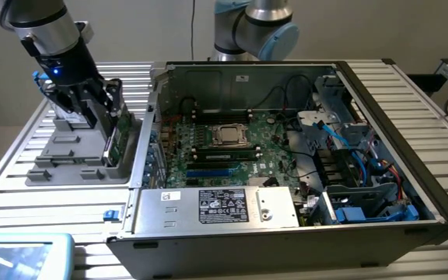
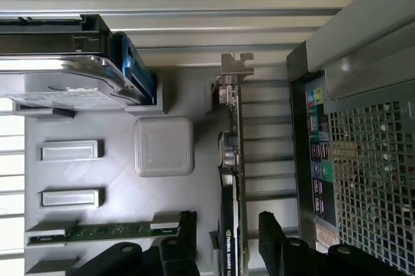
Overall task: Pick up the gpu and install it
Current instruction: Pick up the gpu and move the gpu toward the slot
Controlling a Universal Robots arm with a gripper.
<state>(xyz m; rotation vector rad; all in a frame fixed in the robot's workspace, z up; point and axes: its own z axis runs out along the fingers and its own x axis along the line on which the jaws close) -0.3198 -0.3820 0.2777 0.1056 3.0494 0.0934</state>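
The gpu point(image 2: 230, 179) stands on edge in a slot of the grey holder point(image 1: 68, 169), which leaves both flat faces free for a pinch. The tool point(image 2: 227, 227) hangs over it, released, with one finger on each side of the card and seemingly not touching it. The holder sits on the counter point(image 1: 21, 198) just beside the open case point(image 1: 286, 233), at the exterior view's left. The drive point(image 2: 58, 81) stands in another slot, apart from the fingers.

gpu point(image 2: 229, 159) bracket – shiny metal; holder point(image 2: 194, 198) – matt plastic
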